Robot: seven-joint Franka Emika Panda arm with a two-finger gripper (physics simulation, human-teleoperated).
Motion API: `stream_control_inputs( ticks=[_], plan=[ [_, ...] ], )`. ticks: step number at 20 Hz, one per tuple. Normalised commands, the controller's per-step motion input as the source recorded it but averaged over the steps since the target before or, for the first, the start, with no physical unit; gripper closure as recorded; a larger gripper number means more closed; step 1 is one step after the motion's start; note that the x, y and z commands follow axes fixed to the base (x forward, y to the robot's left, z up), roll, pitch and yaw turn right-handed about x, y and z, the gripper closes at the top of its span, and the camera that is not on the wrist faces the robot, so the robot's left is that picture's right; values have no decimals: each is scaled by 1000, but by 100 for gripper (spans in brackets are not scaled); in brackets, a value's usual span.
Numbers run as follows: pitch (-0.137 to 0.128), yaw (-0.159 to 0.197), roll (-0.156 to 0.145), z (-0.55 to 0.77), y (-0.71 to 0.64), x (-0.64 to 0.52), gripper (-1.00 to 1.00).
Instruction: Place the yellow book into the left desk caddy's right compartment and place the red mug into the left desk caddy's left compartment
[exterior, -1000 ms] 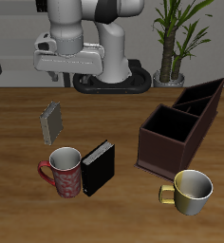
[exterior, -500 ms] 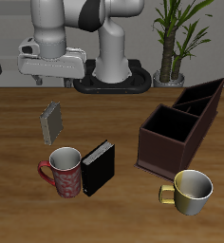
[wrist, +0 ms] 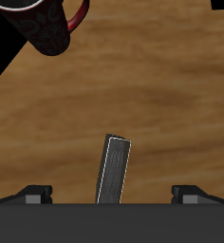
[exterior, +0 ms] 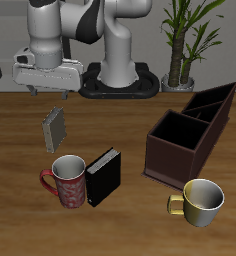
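Note:
The yellow book [exterior: 55, 128], thin and grey-beige, stands upright on the table; in the wrist view the yellow book [wrist: 114, 169] shows edge-on between my fingers' line. My gripper [exterior: 53, 88] hangs open a little above and behind it, touching nothing; in the wrist view the gripper [wrist: 112, 195] shows both fingertips [wrist: 33, 196] spread wide. The red mug [exterior: 68, 180] sits nearer the front edge beside a black book; the red mug [wrist: 52, 24] also shows in the wrist view. The left desk caddy [exterior: 190, 135] stands apart across the table, and its large squarish right compartment [exterior: 178, 138] holds nothing.
A black book [exterior: 103, 176] stands upright right next to the red mug. A yellow and white mug [exterior: 200, 200] sits in front of the caddy. A potted plant [exterior: 180, 45] stands at the back, beside the robot base [exterior: 120, 75].
The arm has swung sideways, away from the caddy, carrying the open gripper over the yellow book. Nothing on the table has moved.

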Motion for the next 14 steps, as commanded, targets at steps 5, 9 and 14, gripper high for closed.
stream_control_inputs(
  ticks=[5,9,14],
  plan=[
    [-43,-25,20,-276,25,-77,-100],
    [24,-20,0,-264,-42,55,-100],
    [15,-26,-13,-184,-81,41,-100]
  ],
)
